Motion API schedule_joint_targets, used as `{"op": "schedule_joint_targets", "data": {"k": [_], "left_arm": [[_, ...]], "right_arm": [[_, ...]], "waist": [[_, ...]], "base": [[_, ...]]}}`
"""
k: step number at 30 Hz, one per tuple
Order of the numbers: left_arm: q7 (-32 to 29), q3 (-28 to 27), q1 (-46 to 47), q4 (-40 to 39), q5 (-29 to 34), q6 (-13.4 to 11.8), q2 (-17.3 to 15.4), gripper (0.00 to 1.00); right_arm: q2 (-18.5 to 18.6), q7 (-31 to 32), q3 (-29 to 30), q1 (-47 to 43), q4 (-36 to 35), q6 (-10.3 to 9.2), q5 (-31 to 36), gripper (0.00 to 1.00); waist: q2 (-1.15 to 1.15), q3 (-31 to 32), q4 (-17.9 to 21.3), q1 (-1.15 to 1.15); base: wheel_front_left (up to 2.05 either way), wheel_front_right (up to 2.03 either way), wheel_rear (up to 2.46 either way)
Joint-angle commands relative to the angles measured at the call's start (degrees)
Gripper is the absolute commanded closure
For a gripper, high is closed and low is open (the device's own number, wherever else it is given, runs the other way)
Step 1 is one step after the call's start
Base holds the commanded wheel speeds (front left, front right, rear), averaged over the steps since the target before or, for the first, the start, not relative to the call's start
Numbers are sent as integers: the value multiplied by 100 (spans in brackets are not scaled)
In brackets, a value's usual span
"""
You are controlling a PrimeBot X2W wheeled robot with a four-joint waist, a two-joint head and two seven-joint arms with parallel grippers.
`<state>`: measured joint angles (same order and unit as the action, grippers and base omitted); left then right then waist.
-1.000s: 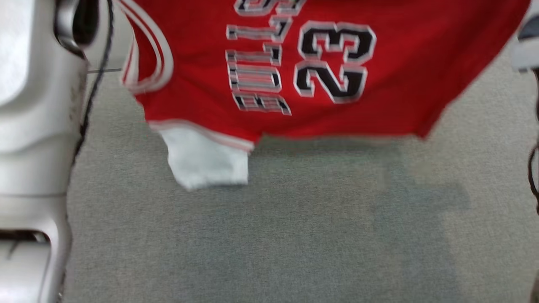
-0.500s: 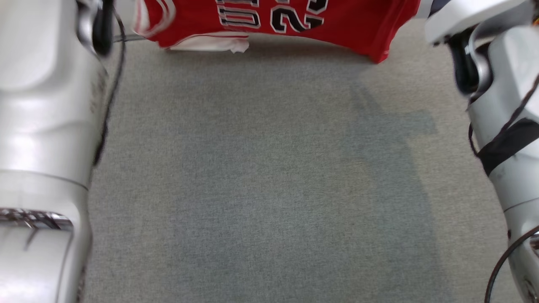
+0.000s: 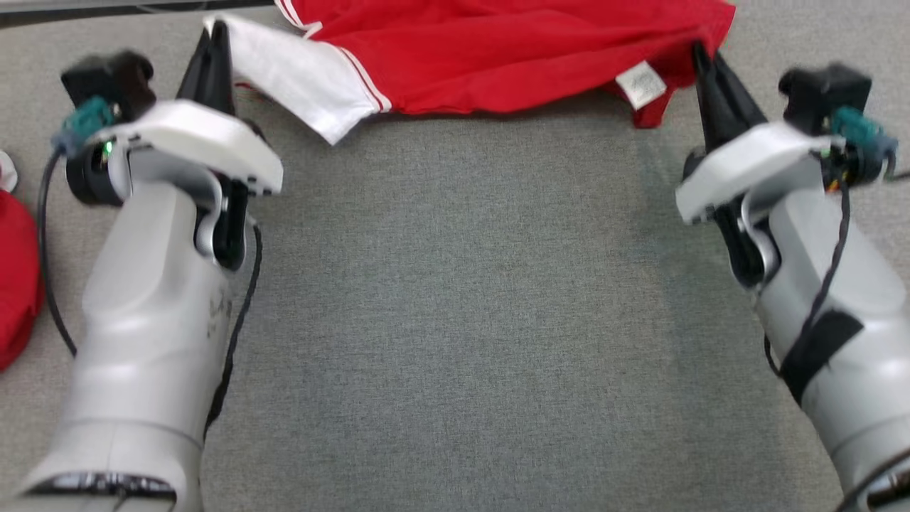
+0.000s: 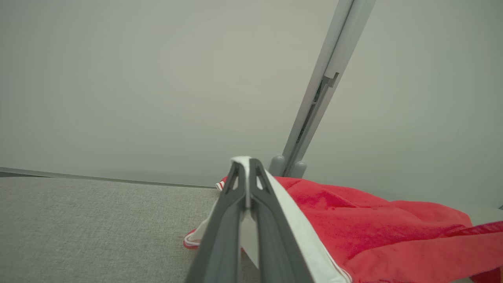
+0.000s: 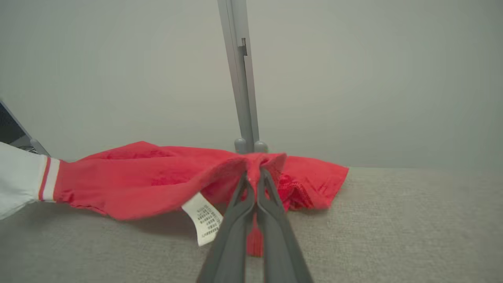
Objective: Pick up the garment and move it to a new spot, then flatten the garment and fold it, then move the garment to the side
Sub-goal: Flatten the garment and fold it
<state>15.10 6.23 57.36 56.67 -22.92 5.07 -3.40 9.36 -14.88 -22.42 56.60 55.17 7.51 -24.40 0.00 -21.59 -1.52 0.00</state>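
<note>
Garment (image 3: 498,50) in both jaws

Lab-like test bay: grey felt worktop (image 3: 462,320), plain pale partition panels (image 4: 118,78), metal joining post (image 5: 241,78).

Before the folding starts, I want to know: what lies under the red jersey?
The grey surface extends under the jersey, whose near corners the left gripper and right gripper pinch. Anything beneath the cloth is covered.

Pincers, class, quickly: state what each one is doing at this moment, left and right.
Left pincer: closed on the white sleeve of the garment.
Right pincer: closed on the garment's red edge near its label.
</note>
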Motion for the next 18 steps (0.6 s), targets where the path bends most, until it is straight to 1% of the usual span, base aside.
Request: {"op": "schedule_joint_targets", "data": {"k": [1, 5, 10, 13, 17, 18], "left_arm": [[6, -126, -363, -244, 83, 42, -46, 100], [7, -510, -1370, -1032, 188, 79, -69, 100], [7, -868, -2800, -2158, 339, 133, -45, 100], [8, -950, -3619, -2831, 458, 126, -41, 100], [-34, -1006, -4691, -3712, 535, -3, -66, 100], [-34, -1006, -4691, -3712, 535, -3, -66, 100]], "right_arm": [[109, -36, -16, -447, -255, -4, -37, 100], [319, -34, 81, -1450, -1000, -5, -105, 100], [467, -35, 307, -2820, -1883, -4, -114, 100], [504, -34, 529, -3572, -2344, -5, -92, 100], [500, -19, 770, -4553, -2840, -4, -5, 100], [500, -19, 770, -4553, -2840, -4, -5, 100]], "waist": [[0, 112, -13, 0], [0, 404, -34, 0], [0, 815, -78, 0], [0, 1041, -105, 0], [0, 1396, -171, 0], [0, 1396, -171, 0]], "base": [[0, 0, 0], [0, 0, 0], [0, 0, 0], [0, 0, 0], [0, 0, 0], [0, 0, 0]]}}
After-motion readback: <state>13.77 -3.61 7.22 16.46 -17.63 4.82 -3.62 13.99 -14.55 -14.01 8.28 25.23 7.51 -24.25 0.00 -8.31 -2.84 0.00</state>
